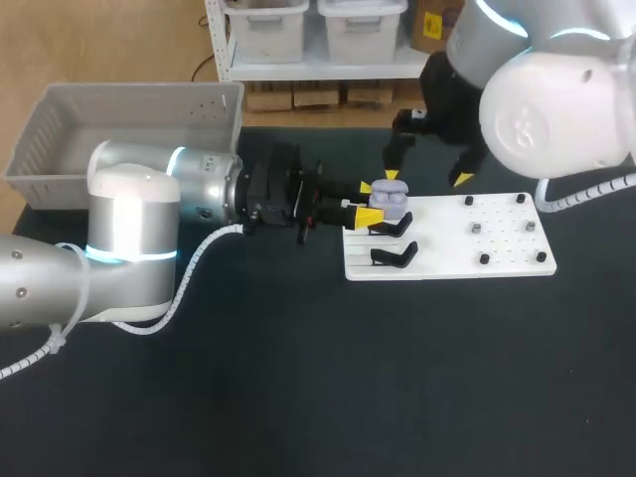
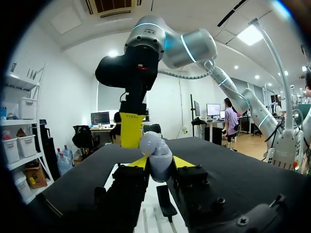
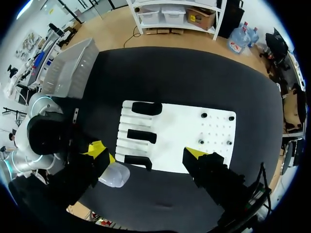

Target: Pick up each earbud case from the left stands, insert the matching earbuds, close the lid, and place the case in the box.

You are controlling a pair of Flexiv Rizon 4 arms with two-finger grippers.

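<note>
Now, left gripper (image 1: 364,202): fingers clamped on the pale earbud case (image 1: 389,202).
Case: at the black stands (image 1: 393,255), white board's (image 1: 497,260) left end.
Right gripper (image 1: 427,177): fingers wide apart, hovering just above it.

Smooth plastic earbud case (image 1: 390,202), matt white board (image 1: 447,246), dark matt tabletop (image 1: 298,397).

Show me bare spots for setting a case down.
Free: the black tabletop in front of the white stand board, and the board's strip between black stands and small pegs. Crowded: around the pale lavender earbud case in the left gripper, right gripper above.
</note>
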